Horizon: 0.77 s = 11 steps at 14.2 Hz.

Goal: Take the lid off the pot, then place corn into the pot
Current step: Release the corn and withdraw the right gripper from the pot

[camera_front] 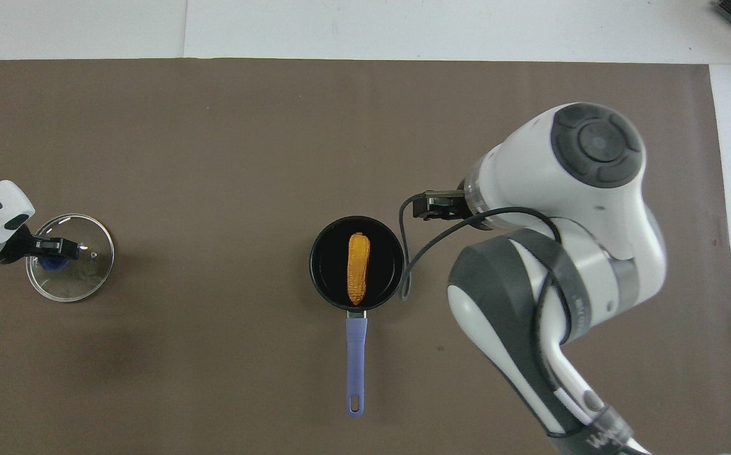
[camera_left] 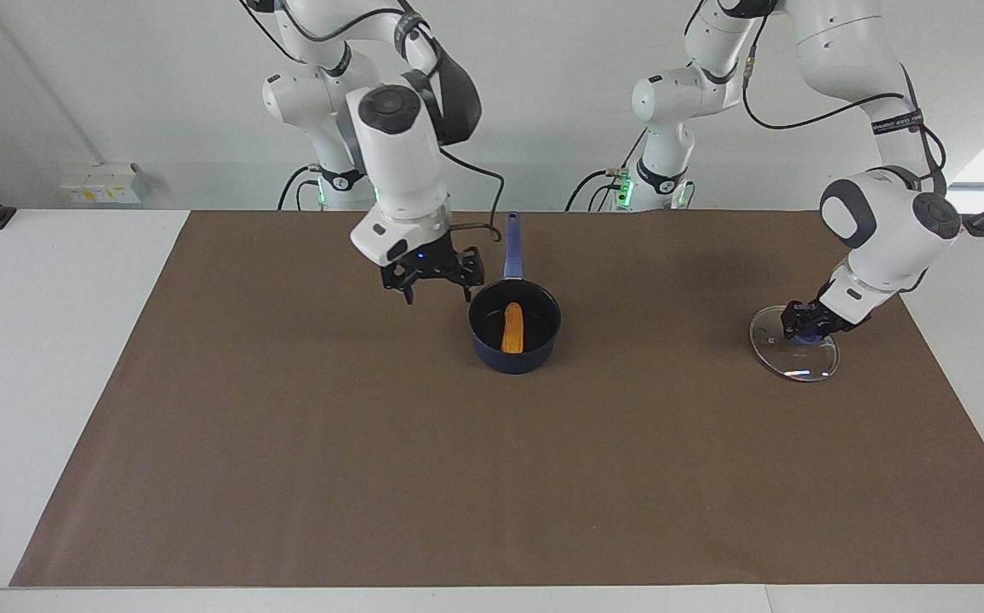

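— Corn (camera_front: 358, 268): where do you have it?

— I see the cob lying flat on the black inside of the pot (camera_left: 492, 355), lengthwise in line with the pot's handle (camera_front: 356, 363). That long blue handle points toward the robots. Nothing is gripping the cob.

— And the grippers?

— My right gripper (camera_left: 434, 291) hangs in the air over the brown mat (camera_left: 373, 443), just beside the pot toward the right arm's end of the table. Its two fingers are spread wide apart and carry nothing. From overhead its fingers show beside the wrist.

— The lid?

— I have the lid (camera_front: 84, 278) down on the mat, well apart from the pot toward the left arm's end of the table. It looks level or nearly so; I cannot tell whether its whole rim touches the mat. My left gripper (camera_left: 803, 326) sits low over the lid's centre, fingers closed around the blue knob (camera_front: 55, 263).
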### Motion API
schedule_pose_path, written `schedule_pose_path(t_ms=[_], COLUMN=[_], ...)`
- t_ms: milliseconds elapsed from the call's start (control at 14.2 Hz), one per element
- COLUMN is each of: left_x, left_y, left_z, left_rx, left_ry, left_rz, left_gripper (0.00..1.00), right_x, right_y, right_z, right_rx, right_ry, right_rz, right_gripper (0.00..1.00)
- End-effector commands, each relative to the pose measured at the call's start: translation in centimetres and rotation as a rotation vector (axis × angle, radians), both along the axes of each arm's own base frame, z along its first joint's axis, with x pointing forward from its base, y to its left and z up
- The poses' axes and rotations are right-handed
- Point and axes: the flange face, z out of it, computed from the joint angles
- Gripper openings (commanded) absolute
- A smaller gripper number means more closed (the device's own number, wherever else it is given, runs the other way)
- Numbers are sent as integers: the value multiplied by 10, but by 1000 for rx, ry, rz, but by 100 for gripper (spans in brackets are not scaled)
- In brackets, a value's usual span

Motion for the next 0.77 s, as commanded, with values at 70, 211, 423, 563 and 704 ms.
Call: schedule_pose_path(t_ms=[70, 211, 423, 563, 704], left_x=[5, 16, 31, 36, 36], left_y=[7, 0, -16, -48, -69], left_z=[7, 26, 64, 86, 106], left_rx=[4, 3, 2, 15, 16], left_ry=[-25, -26, -20, -46, -67], left_rz=[-11, -12, 26, 45, 57], left_gripper=[100, 100, 100, 100, 100], right_x=[-11, -24, -33, -37, -45], right_y=[-74, -111, -147, -174, -200], right_z=[49, 83, 123, 142, 163], right_rx=[-10, -13, -14, -16, -18], right_ry=[2, -8, 4, 2, -6], right_rz=[-26, -75, -79, -101, -92], right_gripper=[100, 100, 100, 100, 100])
